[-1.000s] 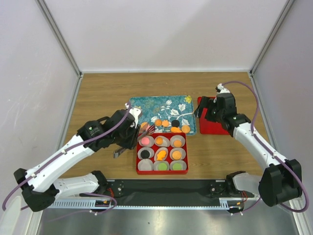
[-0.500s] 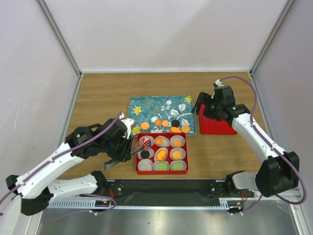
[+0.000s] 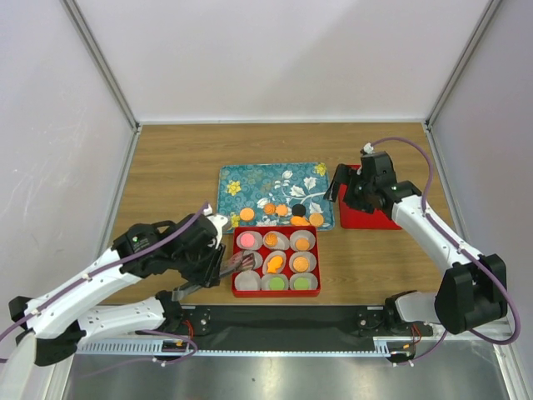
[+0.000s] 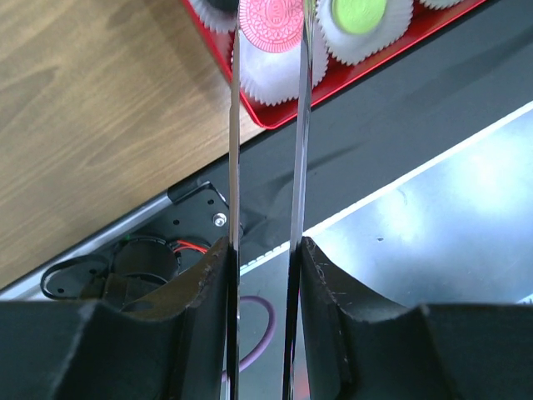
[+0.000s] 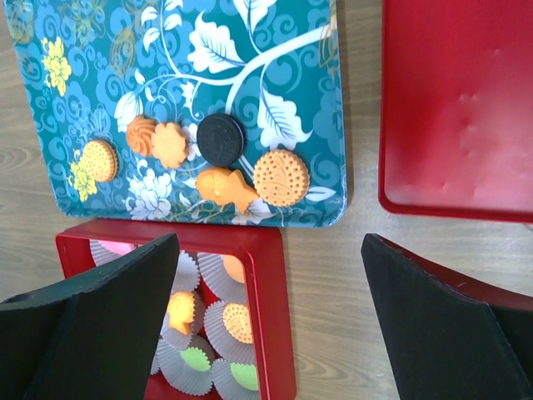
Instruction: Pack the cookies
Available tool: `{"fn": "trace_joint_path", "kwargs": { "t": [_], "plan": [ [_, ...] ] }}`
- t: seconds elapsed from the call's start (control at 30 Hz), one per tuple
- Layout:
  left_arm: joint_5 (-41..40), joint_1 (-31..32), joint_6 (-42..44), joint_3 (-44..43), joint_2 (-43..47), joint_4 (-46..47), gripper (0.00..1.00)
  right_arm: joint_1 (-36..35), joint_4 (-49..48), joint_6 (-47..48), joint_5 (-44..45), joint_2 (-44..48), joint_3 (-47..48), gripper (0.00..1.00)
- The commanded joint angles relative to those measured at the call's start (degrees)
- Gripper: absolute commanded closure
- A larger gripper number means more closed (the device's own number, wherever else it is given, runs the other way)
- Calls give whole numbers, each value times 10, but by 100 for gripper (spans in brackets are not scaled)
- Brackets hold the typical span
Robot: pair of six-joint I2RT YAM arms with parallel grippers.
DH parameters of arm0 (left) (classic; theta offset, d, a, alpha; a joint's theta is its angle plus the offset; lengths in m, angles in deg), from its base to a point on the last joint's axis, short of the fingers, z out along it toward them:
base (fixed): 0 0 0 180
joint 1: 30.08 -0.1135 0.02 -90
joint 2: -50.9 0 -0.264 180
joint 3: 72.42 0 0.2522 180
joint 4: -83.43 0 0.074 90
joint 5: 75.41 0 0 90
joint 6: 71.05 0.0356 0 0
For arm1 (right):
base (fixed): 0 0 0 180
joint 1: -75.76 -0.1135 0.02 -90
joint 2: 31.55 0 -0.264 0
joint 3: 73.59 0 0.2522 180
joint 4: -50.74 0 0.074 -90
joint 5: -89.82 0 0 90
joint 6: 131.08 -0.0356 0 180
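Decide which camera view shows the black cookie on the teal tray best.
Right wrist view: the black cookie lies large and unblocked on the teal tray, rim visible. Top external shows the cookie only as a dark dot. Left wrist misses the tray.

Teal tray (image 5: 250, 50) with printed white leaves and yellow flowers, flat on the wooden table (image 3: 175, 158), ahead and left of the right gripper (image 5: 268, 250). Red lid (image 5: 458, 108), shallow, ahead and right of the same gripper, apart from the tray. Red box (image 3: 275, 294) of nine compartments, hard against the tray's near edge, one corner under that gripper's span. White pleated paper cups (image 4: 275, 75) lining the compartments, just past the left gripper (image 4: 271, 17). Black strip (image 3: 283, 319) under that gripper, beside the box.
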Motion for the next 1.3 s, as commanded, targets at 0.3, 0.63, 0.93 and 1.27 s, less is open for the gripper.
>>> {"fn": "trace_joint_path", "kwargs": {
  "t": [0.3, 0.63, 0.93, 1.27],
  "plan": [
    [22, 27, -35, 48, 15, 8, 61, -5, -18, -9, 2, 15, -26, 1],
    [35, 37, -37, 60, 5, 16, 61, -5, -17, -2, 7, 18, -38, 0],
    [36, 39, -29, 55, -11, 17, 59, -3, -15, 3, 8, 19, -43, 0],
    [36, 39, -19, 46, -27, 19, 55, 7, -14, 8, 6, 27, -50, 0]
  ]
}}
